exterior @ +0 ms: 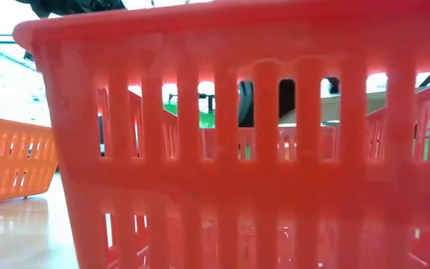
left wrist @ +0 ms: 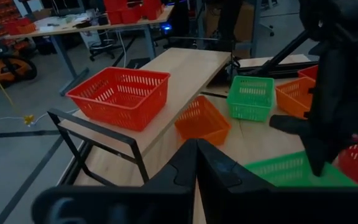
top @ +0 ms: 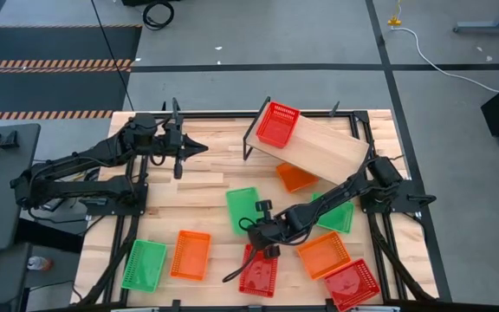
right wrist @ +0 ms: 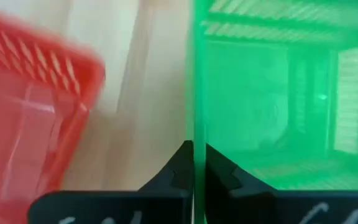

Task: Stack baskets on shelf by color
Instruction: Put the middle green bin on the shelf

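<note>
Pinching the thin wall of a green basket [right wrist: 278, 99] between its closed fingers, the right gripper [top: 262, 227] holds that basket at the edge nearest itself, with a red basket [top: 258, 276] just beside it on the other side. From this gripper the shelf [top: 319, 147] lies up and away, well apart, one red basket [top: 277, 124] already sitting on its far end. The left gripper [top: 178, 165] waits shut and empty, near the shelf's red end.
</note>
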Robot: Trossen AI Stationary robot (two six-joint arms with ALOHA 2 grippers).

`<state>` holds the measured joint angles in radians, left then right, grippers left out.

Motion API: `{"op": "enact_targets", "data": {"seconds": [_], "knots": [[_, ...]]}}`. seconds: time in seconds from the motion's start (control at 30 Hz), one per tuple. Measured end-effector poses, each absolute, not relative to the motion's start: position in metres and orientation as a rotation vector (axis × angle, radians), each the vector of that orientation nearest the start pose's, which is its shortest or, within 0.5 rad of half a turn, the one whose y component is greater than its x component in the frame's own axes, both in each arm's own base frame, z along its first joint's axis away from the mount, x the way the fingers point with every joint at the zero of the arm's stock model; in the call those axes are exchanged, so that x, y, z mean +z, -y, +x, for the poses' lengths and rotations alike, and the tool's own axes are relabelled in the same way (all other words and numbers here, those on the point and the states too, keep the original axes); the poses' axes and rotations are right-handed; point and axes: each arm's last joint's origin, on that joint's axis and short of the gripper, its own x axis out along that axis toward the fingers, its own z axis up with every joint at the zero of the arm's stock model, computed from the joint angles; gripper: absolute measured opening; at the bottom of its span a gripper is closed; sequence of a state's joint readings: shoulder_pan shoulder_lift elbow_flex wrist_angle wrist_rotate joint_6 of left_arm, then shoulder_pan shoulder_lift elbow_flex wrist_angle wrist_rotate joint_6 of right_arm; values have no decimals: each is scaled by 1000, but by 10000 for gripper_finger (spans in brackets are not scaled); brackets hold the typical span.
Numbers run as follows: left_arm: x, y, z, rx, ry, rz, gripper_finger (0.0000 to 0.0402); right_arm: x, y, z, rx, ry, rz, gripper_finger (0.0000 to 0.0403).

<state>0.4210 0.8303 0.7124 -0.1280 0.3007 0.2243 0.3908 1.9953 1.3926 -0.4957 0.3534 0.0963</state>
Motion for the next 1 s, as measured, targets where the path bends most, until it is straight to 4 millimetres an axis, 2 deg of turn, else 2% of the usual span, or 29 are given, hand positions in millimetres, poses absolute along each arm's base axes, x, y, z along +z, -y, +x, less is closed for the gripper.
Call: {"op": "enact_targets", "data": {"seconds": [0.13,0.23,0.33,0.47,0.6,0.73,1.0], "knots": [[306,-68,172,93,-245,131,19,201,-152,395,2,-940,-370,9],[305,-68,172,92,-255,128,16,235,-156,400,-58,-915,-419,14],[304,-67,172,92,-261,126,14,273,-156,397,-145,-928,-483,14],[304,-68,172,92,-262,125,16,325,-144,388,-279,-944,-496,8],[303,-67,172,91,-268,123,20,364,-120,373,-411,-982,-416,13],[303,-67,172,91,-268,123,16,382,-94,362,-538,-1028,-303,11],[302,-67,171,89,-283,117,19,392,-58,357,-643,-1019,-113,11]]}}
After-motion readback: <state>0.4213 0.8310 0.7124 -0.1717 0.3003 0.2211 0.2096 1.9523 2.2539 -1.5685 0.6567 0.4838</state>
